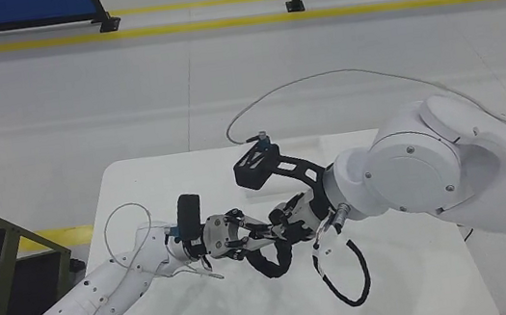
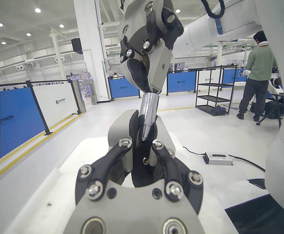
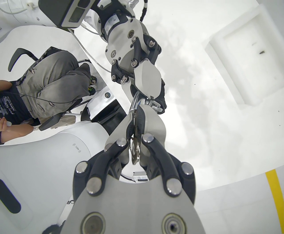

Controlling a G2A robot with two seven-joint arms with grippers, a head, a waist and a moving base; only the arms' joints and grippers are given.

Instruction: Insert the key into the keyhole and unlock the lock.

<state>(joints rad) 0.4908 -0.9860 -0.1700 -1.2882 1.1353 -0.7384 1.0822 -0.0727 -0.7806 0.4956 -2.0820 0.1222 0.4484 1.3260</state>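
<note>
Holding a shiny chrome cylinder lock (image 2: 148, 106) over the middle of the white table (image 1: 160, 185), our left gripper (image 2: 143, 119) clamps its body; at three o'clock, our right gripper (image 3: 137, 113) pinches a flat metal key (image 3: 135, 155) by its bow. We judge both rigid, slick, light.

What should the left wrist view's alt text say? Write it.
The left gripper grips a shiny cylindrical lock, slightly tilted, while the right gripper, pinching the key, meets the lock's far end. Whether the key is inside is hidden.

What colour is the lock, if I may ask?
The lock is shiny silver, clearest in left wrist view.
</note>
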